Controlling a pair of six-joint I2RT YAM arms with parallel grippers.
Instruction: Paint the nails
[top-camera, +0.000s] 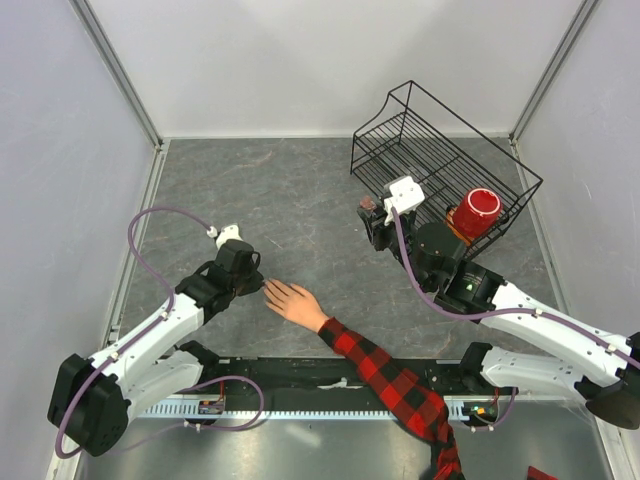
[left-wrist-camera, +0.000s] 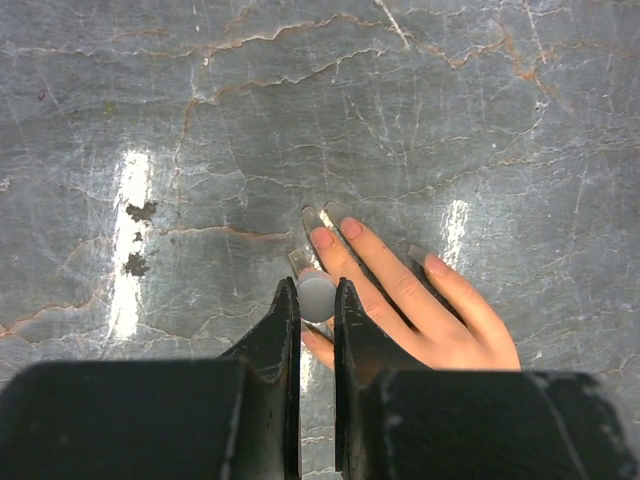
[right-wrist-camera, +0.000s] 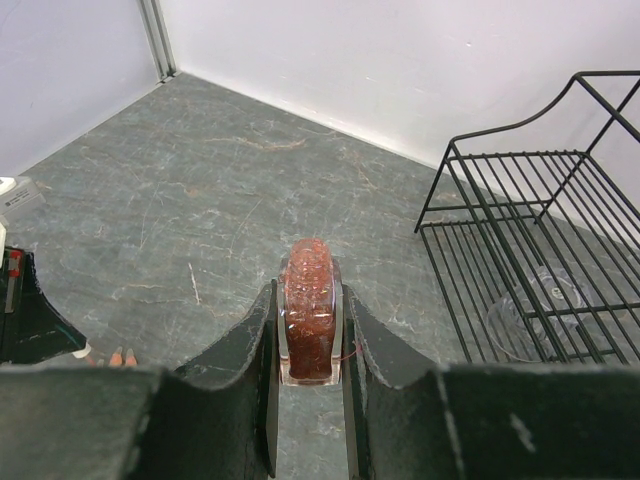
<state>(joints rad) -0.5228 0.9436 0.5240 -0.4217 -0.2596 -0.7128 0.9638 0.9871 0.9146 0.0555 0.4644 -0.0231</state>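
A pale hand (top-camera: 291, 301) with spread fingers lies flat on the grey table, on an arm in a red-and-black plaid sleeve (top-camera: 392, 385). Its nails (left-wrist-camera: 322, 238) look pink in the left wrist view. My left gripper (left-wrist-camera: 317, 292) is shut on a small grey round-topped brush cap (left-wrist-camera: 317, 298), held just above the hand's index finger and thumb. It also shows in the top view (top-camera: 250, 279), at the fingertips. My right gripper (right-wrist-camera: 310, 292) is shut on a small bottle of dark red glitter polish (right-wrist-camera: 310, 305), held well right of the hand (top-camera: 374, 218).
A black wire basket (top-camera: 440, 150) stands tilted at the back right, with a red cup (top-camera: 477, 211) at its near end and a clear cup (right-wrist-camera: 545, 300) inside. White walls enclose the table.
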